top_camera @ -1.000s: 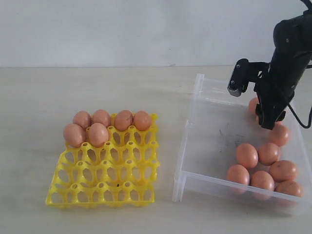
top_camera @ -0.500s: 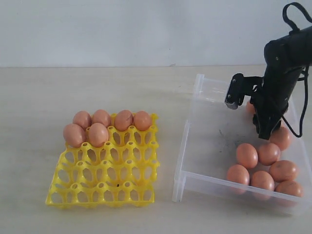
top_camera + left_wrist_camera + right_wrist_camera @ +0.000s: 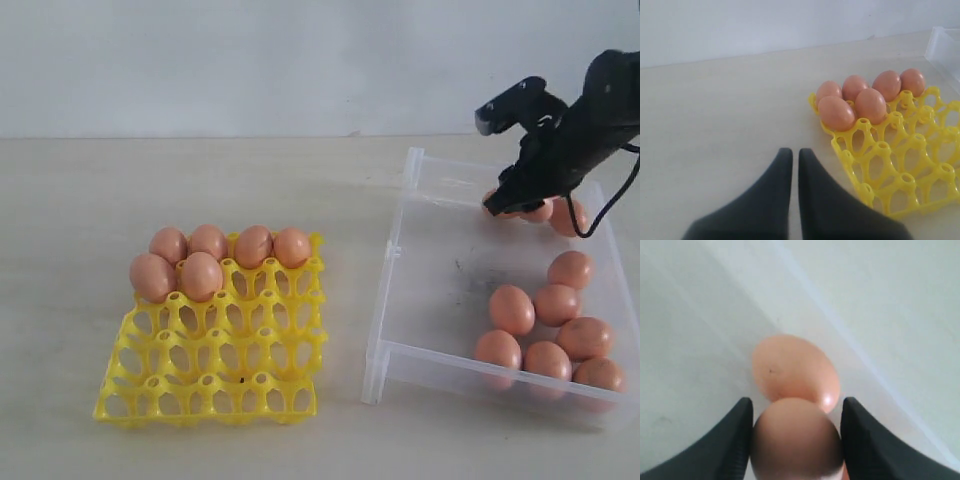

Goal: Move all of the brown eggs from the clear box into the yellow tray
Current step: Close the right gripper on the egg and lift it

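Observation:
Several brown eggs [image 3: 222, 258] fill the far cups of the yellow tray [image 3: 215, 372] on the left. In the clear box [image 3: 386, 290] on the right, several more eggs [image 3: 548, 335] lie bunched in the near right corner. My right gripper [image 3: 498, 206] hangs over the far part of the box, shut on one brown egg [image 3: 796, 437]. Just beyond it a second egg [image 3: 792, 367] lies by the box wall. My left gripper [image 3: 791, 153] is shut with nothing in it, well above the table beside the tray [image 3: 900, 165]. It is out of the exterior view.
The eggs and the tray sit on a pale table [image 3: 200, 190] with a white wall behind it. The near rows of tray cups [image 3: 200, 385] hold nothing. The left half of the box floor [image 3: 440, 280] is bare apart from a dark scuff.
My right gripper has closed on an egg, turned, and moved toward the far wall of the box. The box and its loose eggs shifted slightly.

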`<state>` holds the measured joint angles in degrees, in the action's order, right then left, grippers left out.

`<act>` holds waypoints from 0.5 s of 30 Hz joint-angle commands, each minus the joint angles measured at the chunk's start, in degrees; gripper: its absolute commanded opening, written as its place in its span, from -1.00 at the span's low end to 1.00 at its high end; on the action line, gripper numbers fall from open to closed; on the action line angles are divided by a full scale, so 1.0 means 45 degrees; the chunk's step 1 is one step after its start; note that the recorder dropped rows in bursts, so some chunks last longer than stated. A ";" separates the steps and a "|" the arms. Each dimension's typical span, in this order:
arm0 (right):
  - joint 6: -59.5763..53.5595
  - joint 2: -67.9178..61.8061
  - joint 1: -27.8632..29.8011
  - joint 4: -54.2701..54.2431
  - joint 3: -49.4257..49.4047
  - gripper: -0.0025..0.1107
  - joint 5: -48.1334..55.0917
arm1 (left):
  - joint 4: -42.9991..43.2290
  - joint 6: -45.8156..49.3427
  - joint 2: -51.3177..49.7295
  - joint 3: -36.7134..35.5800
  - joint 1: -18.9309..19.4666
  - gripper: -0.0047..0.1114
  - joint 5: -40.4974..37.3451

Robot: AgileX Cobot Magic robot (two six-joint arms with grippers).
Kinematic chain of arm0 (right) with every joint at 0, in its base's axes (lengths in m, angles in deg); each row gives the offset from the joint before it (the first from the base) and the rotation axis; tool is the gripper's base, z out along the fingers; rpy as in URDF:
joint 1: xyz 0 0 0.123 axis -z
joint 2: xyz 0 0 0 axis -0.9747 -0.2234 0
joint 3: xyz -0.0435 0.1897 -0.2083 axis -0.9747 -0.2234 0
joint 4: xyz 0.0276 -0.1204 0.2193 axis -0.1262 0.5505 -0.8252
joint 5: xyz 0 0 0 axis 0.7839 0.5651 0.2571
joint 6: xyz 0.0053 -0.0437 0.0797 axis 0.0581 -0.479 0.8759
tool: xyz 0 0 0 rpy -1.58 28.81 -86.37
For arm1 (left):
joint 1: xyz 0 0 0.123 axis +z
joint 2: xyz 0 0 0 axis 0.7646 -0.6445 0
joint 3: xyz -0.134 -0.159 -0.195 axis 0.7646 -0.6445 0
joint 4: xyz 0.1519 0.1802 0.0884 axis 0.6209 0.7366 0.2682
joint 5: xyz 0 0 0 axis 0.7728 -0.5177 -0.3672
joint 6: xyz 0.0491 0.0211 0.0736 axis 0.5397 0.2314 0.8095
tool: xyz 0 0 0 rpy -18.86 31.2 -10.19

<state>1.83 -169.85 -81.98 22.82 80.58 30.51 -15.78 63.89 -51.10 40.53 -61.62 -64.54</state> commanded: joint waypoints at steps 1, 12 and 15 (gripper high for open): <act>-0.4952 0.0602 0.0514 -0.6818 -0.0434 -0.96 -0.0474 | 0.0021 -0.0098 0.0034 -0.0033 -0.0069 -0.85 0.0042; -1.9706 0.0815 0.0720 -2.1264 -0.3562 -0.96 0.2013 | 0.0021 -0.0098 0.0034 -0.0033 -0.0069 -0.85 0.0042; -1.9706 0.0805 0.0860 -2.1264 -0.3562 -0.96 0.3966 | 0.0021 -0.0098 0.0034 -0.0033 -0.0069 -0.85 0.0042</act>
<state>-83.92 -166.68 -78.83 -69.95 64.75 41.01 -15.78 63.89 -51.10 40.53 -61.62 -64.54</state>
